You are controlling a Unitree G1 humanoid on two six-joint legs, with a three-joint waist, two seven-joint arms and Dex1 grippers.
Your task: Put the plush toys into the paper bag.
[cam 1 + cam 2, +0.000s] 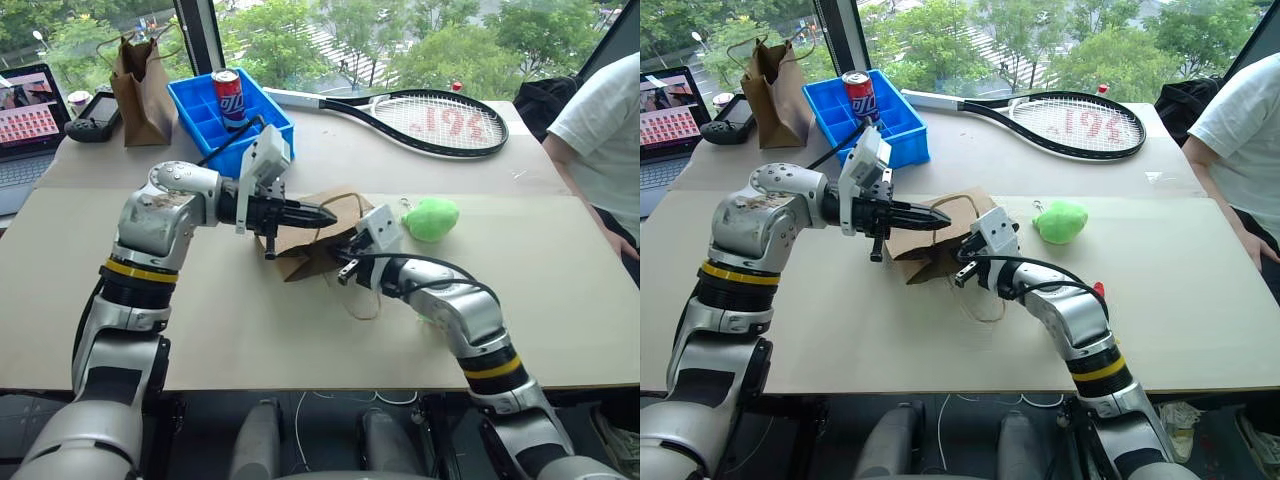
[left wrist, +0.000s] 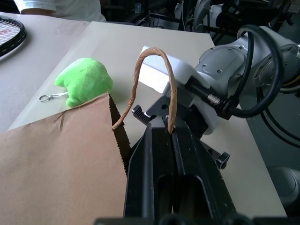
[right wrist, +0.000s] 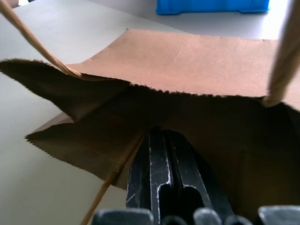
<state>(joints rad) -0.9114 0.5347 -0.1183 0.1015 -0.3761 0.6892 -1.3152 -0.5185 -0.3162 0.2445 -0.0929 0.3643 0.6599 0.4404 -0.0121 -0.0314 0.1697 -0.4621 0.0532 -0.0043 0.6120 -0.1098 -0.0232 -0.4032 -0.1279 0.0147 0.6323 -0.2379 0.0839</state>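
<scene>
The paper bag (image 1: 303,243) lies on its side mid-table, its mouth turned toward my right arm. My left gripper (image 1: 322,214) is shut on the bag's upper twine handle (image 2: 154,70) and holds that side lifted. My right gripper (image 1: 346,267) has its shut fingers (image 3: 161,159) inside the bag's open mouth, close to the other twine handle. The light-green plush toy (image 1: 432,218) sits on the table just past the bag, beyond my right wrist. A small bit of red (image 1: 1098,289) peeks out behind my right forearm; I cannot tell what it is.
A smaller, darker brown bag (image 1: 140,90) stands at the back left beside a laptop (image 1: 25,120) and a black controller (image 1: 95,118). A blue bin (image 1: 195,115) holds a can (image 1: 229,97). A tennis racket (image 1: 420,120) lies at the back. A person's arm (image 1: 600,120) is at the right edge.
</scene>
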